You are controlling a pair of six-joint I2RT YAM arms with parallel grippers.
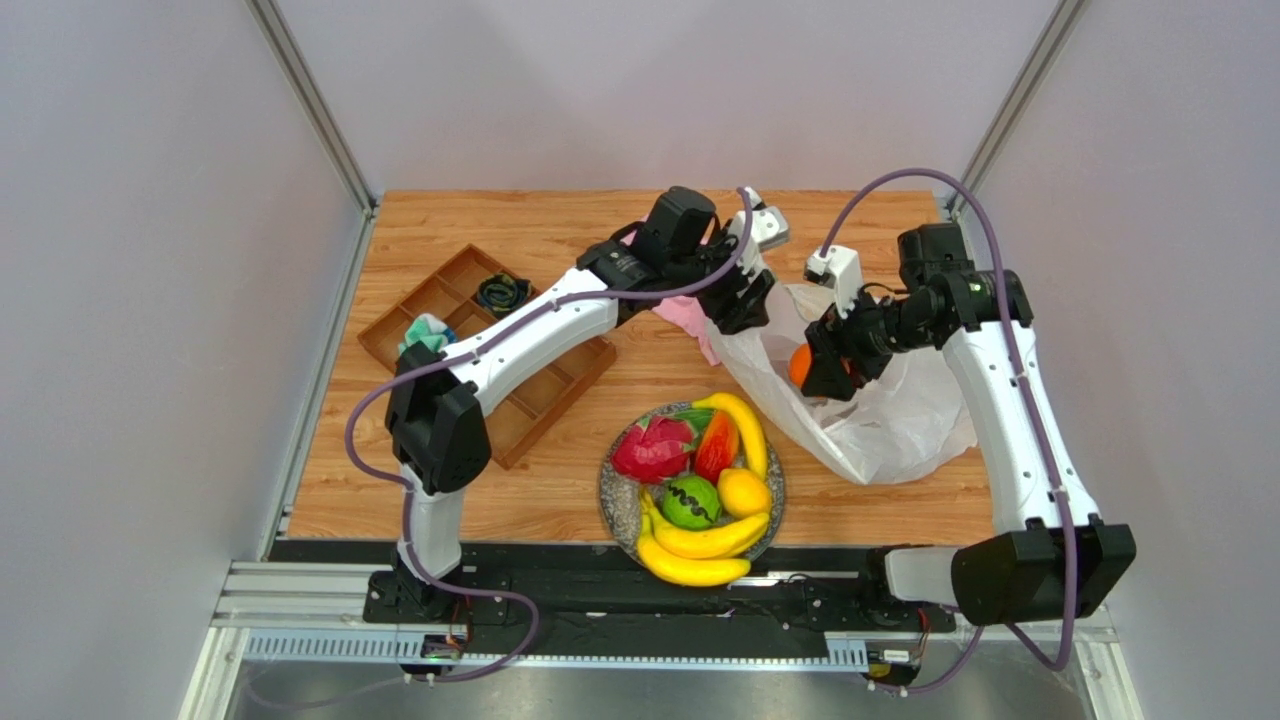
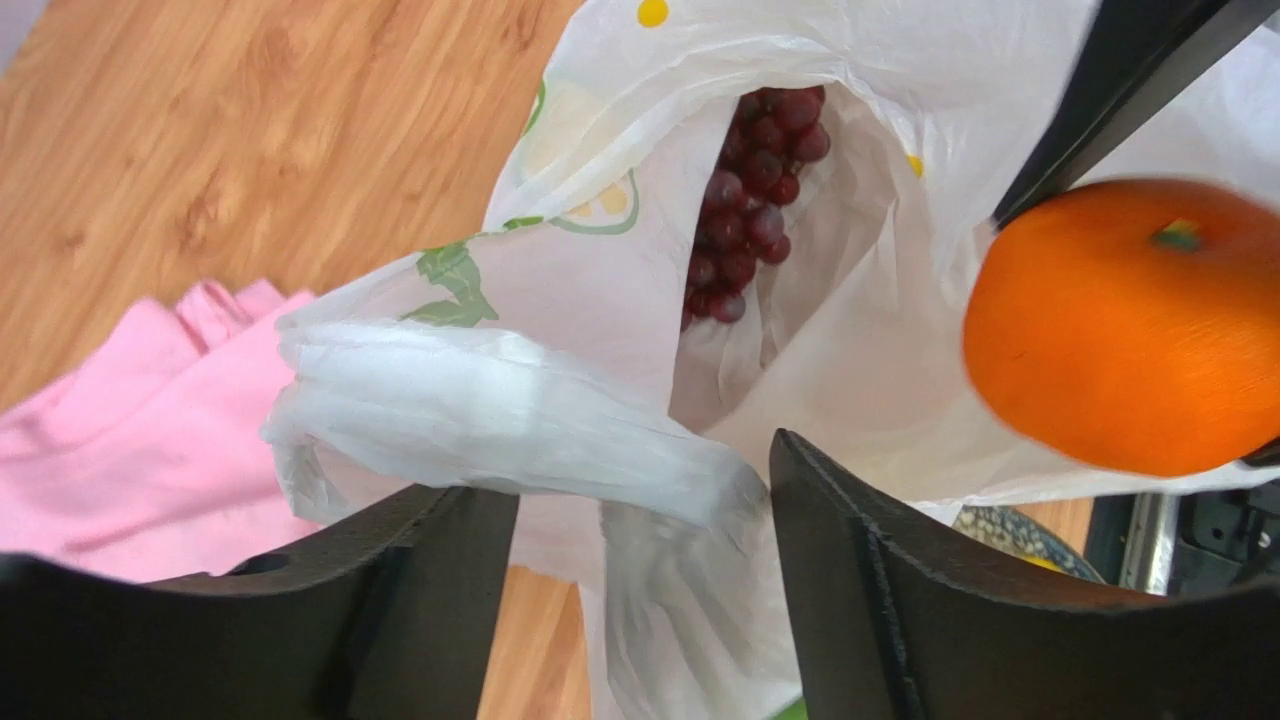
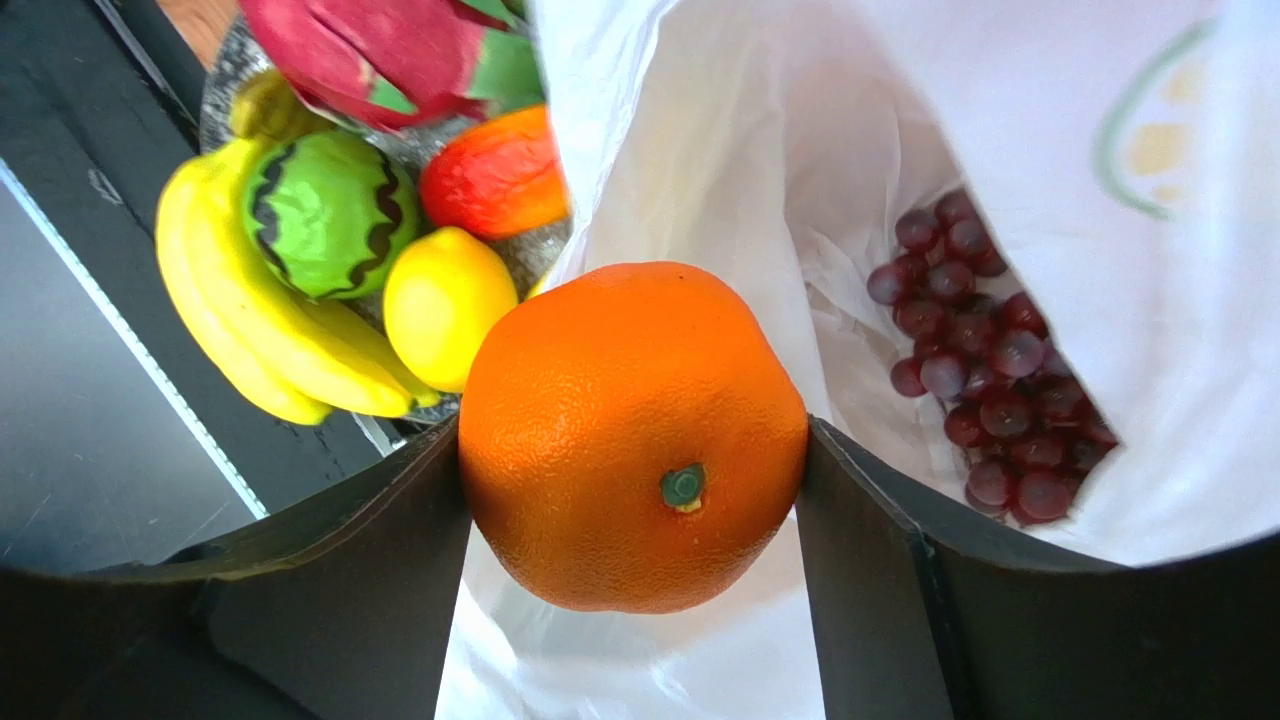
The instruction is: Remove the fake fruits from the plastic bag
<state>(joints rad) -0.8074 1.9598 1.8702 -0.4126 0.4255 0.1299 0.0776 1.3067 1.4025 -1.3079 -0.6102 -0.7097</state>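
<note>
The white plastic bag [image 1: 902, 420] lies open at the right of the table. My right gripper [image 3: 631, 438] is shut on the orange [image 3: 601, 353], which hangs just above the bag's mouth [image 1: 801, 365]. Dark purple grapes [image 3: 984, 375] lie inside the bag. My left gripper [image 2: 646, 510] is open at the bag's left rim, with a twisted loop handle [image 2: 496, 405] draped loosely across the gap between its fingers. Dragon fruit [image 1: 654, 447], a green round fruit [image 1: 691, 501], a lemon [image 1: 744, 491], a red-orange piece [image 1: 717, 446] and bananas [image 1: 699, 558] lie on a plate.
The plate [image 1: 609, 483] stands at the near middle of the table, left of the bag. A pink cloth [image 1: 688, 318] lies under the left gripper. A brown compartment tray [image 1: 451, 300] with small items sits at the left, partly under the left arm.
</note>
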